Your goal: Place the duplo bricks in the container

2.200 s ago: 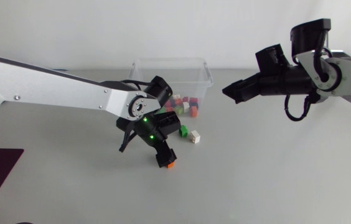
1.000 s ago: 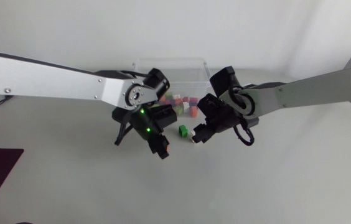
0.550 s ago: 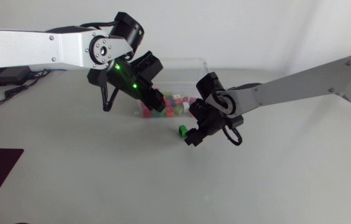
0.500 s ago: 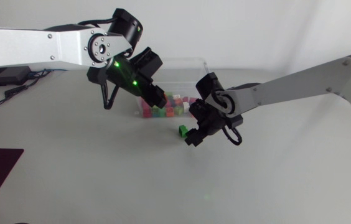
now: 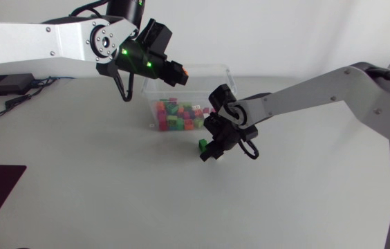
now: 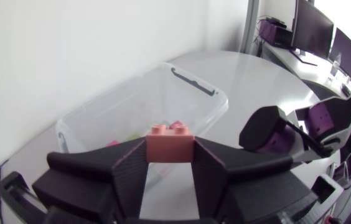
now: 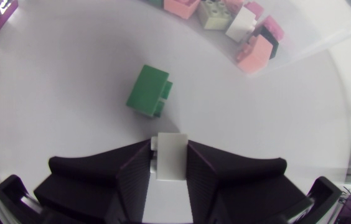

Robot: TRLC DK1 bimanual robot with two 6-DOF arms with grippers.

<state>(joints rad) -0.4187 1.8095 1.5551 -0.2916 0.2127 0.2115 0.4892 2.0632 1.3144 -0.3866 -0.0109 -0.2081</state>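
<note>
Left tool point(image 5: 178, 72), clamped on the orange brick point(image 6: 170, 143), has risen from frame centre to above the container point(image 5: 205, 66), upper centre: ready for release. Right tool point(image 5: 207, 152) has come in and grips the white brick point(image 7: 171, 155), centre frame, beside the green brick point(image 7: 149, 91), not yet collected.

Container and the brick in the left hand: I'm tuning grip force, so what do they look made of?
Container: likely clear glossy plastic; bricks inside show through its walls. Brick in the left hand: apparently hard opaque plastic, salmon-coloured, smooth, with moulded studs.
</note>
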